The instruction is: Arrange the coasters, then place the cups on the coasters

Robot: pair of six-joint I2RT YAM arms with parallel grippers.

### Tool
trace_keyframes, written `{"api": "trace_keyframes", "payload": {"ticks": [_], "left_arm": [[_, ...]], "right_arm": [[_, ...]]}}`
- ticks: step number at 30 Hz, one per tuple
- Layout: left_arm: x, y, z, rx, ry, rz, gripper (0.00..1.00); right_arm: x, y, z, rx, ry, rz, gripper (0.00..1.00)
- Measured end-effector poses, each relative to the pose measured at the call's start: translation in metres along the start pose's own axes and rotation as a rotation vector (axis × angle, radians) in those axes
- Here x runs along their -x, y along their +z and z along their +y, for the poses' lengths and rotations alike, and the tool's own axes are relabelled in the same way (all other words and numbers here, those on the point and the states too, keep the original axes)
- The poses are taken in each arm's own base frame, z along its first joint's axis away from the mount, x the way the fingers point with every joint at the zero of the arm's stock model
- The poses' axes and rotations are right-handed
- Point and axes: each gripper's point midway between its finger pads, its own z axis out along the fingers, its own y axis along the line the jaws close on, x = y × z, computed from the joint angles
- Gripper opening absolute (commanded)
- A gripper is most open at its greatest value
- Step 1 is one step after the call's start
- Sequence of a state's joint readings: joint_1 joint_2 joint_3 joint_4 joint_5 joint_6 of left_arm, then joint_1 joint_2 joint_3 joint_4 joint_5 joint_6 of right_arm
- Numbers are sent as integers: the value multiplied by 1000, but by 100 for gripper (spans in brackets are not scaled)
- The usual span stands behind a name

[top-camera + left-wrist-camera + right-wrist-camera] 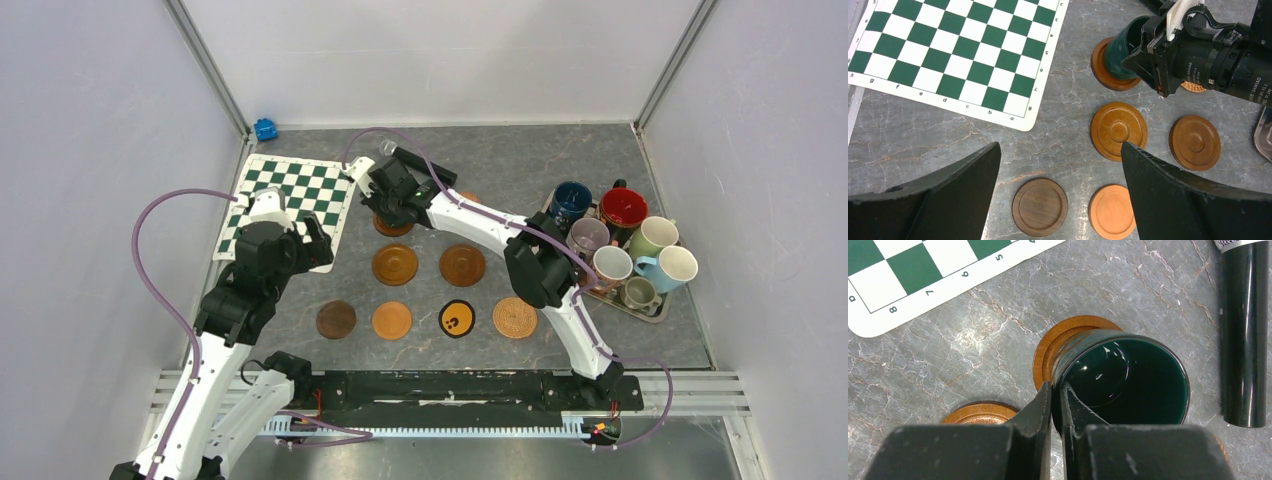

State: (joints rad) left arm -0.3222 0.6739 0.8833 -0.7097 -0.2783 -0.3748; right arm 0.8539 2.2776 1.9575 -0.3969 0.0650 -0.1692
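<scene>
My right gripper [1055, 390] is shut on the rim of the dark green cup [1128, 385], one finger inside and one outside. The cup stands upright on a brown grooved coaster [1068, 332] at the back of the layout [392, 228]. Two more grooved coasters [395, 264] [462, 265] lie in the middle row. In the front row lie the dark brown [336, 319], orange [392, 320], black-and-yellow [457, 319] and woven tan [515, 317] coasters. My left gripper [1060, 145] hangs open and empty above the front-right corner of the chequered mat.
Several other cups crowd a tray [655, 312] at the right, among them dark blue [570, 200], red-inside [623, 207] and light blue [670, 268]. A black microphone [1244, 335] lies beside the green cup. The chequered mat [290, 195] lies at the back left.
</scene>
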Motion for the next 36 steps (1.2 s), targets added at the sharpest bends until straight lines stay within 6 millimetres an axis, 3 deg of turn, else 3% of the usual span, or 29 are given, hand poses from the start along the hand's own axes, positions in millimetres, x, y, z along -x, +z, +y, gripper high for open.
{"api": "trace_keyframes", "payload": {"ticks": [7, 36], "left_arm": [[0, 0, 1, 5, 0, -2, 96], [0, 0, 2, 9, 0, -3, 97]], "right_arm": [[3, 0, -2, -5, -11, -12, 16], [16, 1, 3, 22, -5, -62, 16]]}}
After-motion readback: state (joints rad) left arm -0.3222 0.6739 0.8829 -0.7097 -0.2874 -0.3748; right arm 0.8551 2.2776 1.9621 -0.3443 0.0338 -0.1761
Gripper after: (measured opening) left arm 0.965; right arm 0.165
